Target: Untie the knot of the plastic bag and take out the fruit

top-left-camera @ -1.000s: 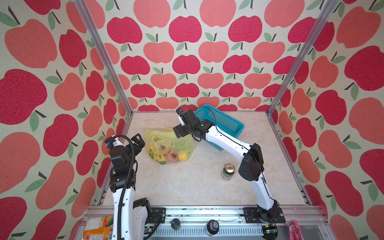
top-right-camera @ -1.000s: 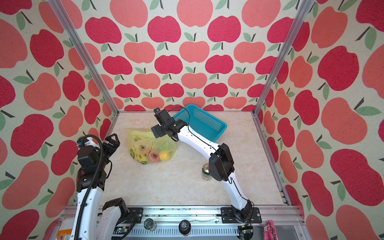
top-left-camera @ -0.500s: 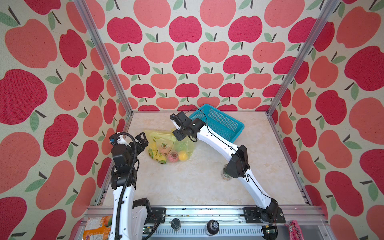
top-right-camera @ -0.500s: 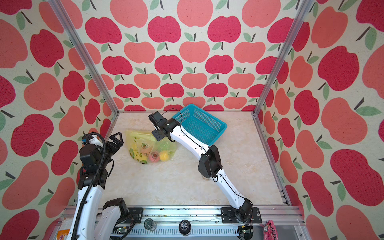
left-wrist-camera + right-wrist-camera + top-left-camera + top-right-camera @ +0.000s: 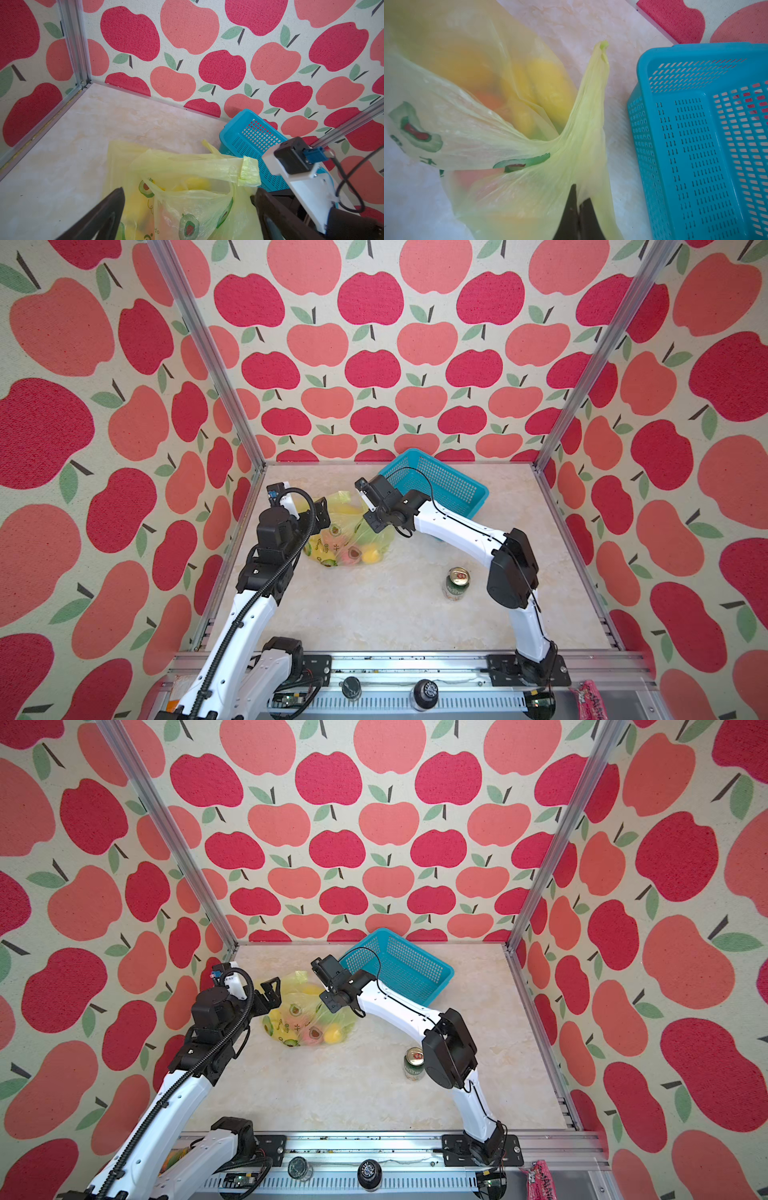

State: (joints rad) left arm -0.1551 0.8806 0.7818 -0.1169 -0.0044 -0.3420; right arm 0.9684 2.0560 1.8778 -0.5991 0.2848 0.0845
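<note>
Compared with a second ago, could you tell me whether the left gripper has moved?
Yes. In a top view the left gripper has moved rightward, away from the corner post and up to the plastic bag, jaws open.

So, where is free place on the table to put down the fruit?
The widest bare patch is the front of the table, between the plastic bag, the can and the front rail. The back left corner behind the bag is also bare. It is crowded between bag and basket, where the right gripper pinches the bag.
</note>
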